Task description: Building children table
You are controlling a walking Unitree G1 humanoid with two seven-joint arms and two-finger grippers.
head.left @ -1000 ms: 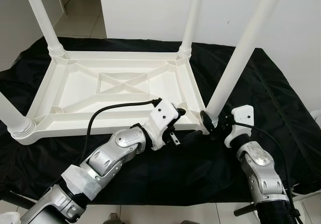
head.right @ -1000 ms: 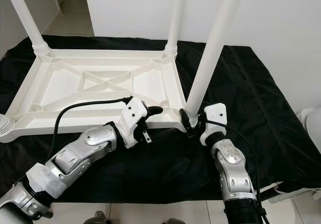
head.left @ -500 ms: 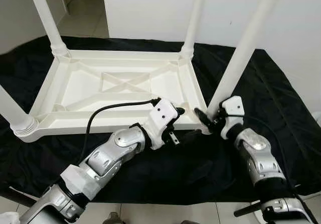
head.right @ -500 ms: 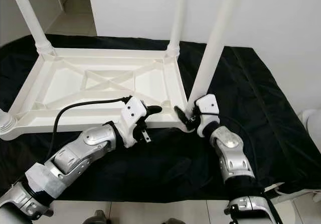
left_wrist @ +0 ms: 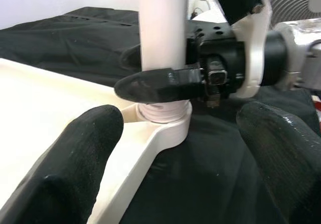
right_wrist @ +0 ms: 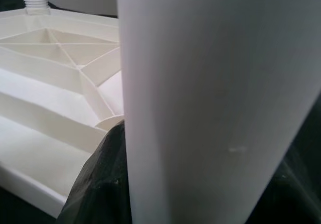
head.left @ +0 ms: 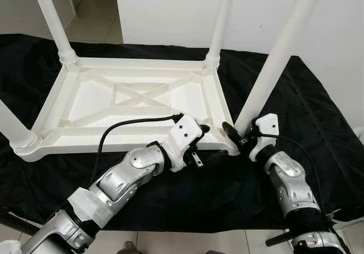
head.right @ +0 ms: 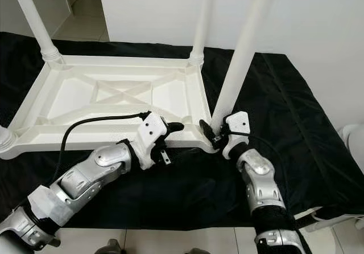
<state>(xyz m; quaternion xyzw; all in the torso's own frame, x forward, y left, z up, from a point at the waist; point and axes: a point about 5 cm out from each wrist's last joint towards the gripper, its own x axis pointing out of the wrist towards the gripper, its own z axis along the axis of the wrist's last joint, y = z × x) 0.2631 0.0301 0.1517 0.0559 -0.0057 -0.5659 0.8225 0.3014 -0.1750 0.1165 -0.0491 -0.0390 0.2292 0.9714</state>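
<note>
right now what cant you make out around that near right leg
- Tops of the table legs: cut off by the upper edge in both eye views.
- Leg's seating in its socket: hidden by the right tool's finger, left wrist view.
- Right tool: far finger hidden behind the leg.

Upturned table [head.left: 136, 97] lies on cloth [head.left: 318, 111], legs up. Near right leg [head.left: 273, 66] stands in table's near right corner. Right gripper [head.left: 236, 137] around leg's base. Left gripper [head.left: 207, 143] straddles near rim, just left of leg.
</note>
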